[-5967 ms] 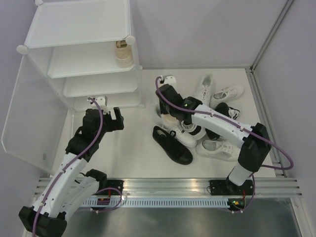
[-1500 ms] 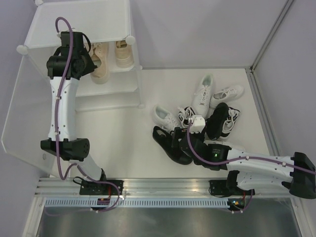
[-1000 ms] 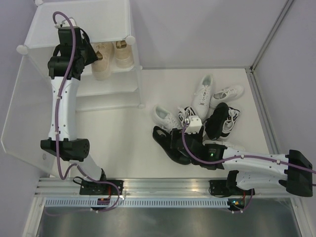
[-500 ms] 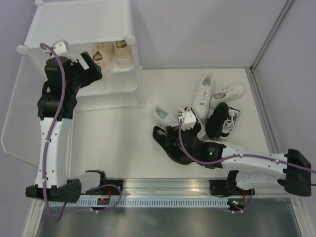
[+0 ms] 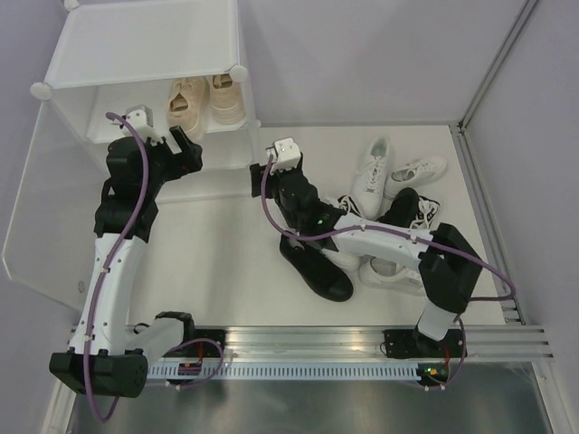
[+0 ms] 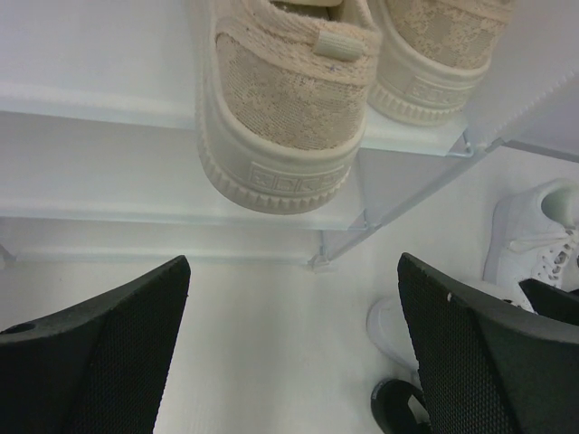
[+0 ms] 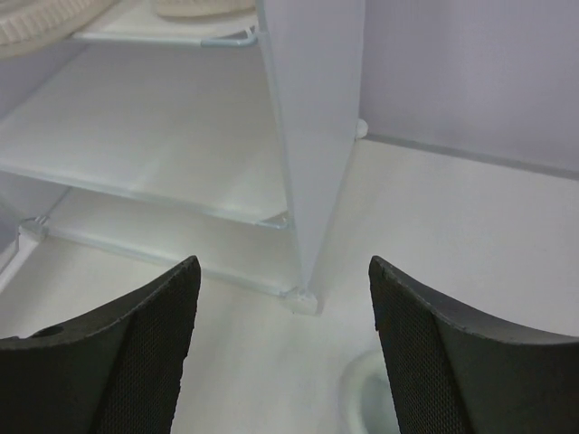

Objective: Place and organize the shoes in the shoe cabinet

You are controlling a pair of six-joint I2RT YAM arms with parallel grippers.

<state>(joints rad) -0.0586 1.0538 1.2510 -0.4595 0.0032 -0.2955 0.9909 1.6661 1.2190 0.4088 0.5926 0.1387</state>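
Both arms have shifted: the left gripper (image 6: 291,271) has backed off the shoe cabinet (image 5: 149,41), jaws released, leaving its beige pair (image 5: 206,101) parked side by side, heels out, at upper left; the right gripper (image 7: 282,267), spread and empty, swung from the black sneaker (image 5: 317,269) toward the cabinet, probably scouting a lower shelf

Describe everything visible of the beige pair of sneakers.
The beige pair of sneakers stands side by side on the top shelf of the shoe cabinet, heels outward. Knit-looking uppers, heel pull tabs, thick ribbed cream soles with an embossed heel panel. One heel seems to jut past the shelf edge. Nothing grips them.
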